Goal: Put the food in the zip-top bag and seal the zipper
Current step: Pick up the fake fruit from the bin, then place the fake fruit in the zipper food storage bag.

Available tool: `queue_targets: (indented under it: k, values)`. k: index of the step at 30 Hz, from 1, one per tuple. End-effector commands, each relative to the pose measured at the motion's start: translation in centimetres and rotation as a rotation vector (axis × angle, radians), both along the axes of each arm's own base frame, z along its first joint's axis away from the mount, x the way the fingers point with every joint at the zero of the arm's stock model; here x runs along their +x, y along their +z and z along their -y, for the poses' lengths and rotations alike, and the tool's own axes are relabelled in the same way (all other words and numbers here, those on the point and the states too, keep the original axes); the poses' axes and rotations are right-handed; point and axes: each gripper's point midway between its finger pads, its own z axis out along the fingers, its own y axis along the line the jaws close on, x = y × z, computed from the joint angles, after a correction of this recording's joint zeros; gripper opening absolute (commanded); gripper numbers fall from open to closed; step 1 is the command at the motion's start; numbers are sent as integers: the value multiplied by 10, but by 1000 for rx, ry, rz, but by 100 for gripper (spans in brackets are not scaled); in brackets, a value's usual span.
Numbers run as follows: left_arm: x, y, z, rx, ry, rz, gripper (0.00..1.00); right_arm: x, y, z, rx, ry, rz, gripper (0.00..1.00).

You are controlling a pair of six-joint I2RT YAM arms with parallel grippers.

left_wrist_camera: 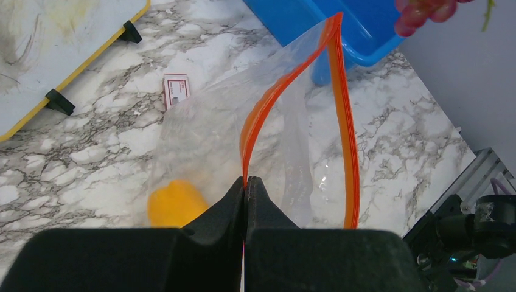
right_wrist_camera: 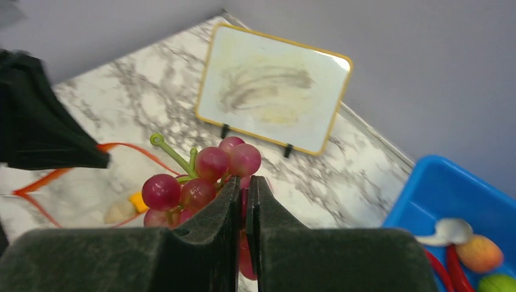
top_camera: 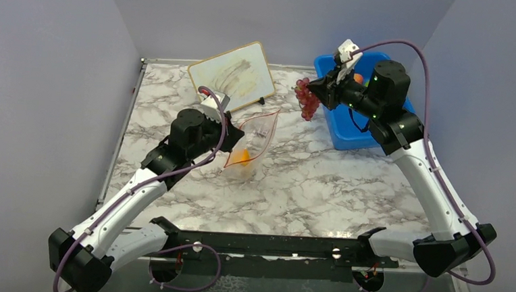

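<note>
The clear zip-top bag (top_camera: 254, 144) lies mid-table with its mouth held open. My left gripper (left_wrist_camera: 246, 181) is shut on the left edge of its red-orange zipper (left_wrist_camera: 348, 134). An orange-yellow pepper (left_wrist_camera: 173, 202) sits inside the bag. My right gripper (right_wrist_camera: 244, 182) is shut on a purple-red grape bunch (right_wrist_camera: 201, 176), which hangs in the air (top_camera: 306, 99) between the bag and the blue bin. Left in the bin are a white spoon (right_wrist_camera: 449, 230), a peach-coloured fruit (right_wrist_camera: 480, 253), a red chili (right_wrist_camera: 451, 266) and a green round fruit (right_wrist_camera: 496, 283).
The blue bin (top_camera: 341, 127) stands at the back right under my right arm. A small whiteboard (top_camera: 232, 75) on black feet leans at the back centre. A little red-and-white card (left_wrist_camera: 176, 89) lies on the marble behind the bag. Grey walls enclose the table.
</note>
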Motion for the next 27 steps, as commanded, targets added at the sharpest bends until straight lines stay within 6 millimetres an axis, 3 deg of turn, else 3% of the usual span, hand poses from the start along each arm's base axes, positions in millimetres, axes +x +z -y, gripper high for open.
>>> queue_targets:
  k: [1, 8, 14, 27]
  values:
    - [6, 11, 2, -43, 28, -19, 0, -43, 38, -35, 161, 223, 57, 1]
    - [10, 14, 6, -73, 30, -24, 0, -93, 57, -69, 305, 472, 55, 1]
    - [8, 18, 12, -101, 7, -37, 0, -113, 56, -90, 378, 587, 31, 1]
    - [-5, 27, 23, -175, -61, -68, 0, -84, 6, -121, 431, 603, -84, 1]
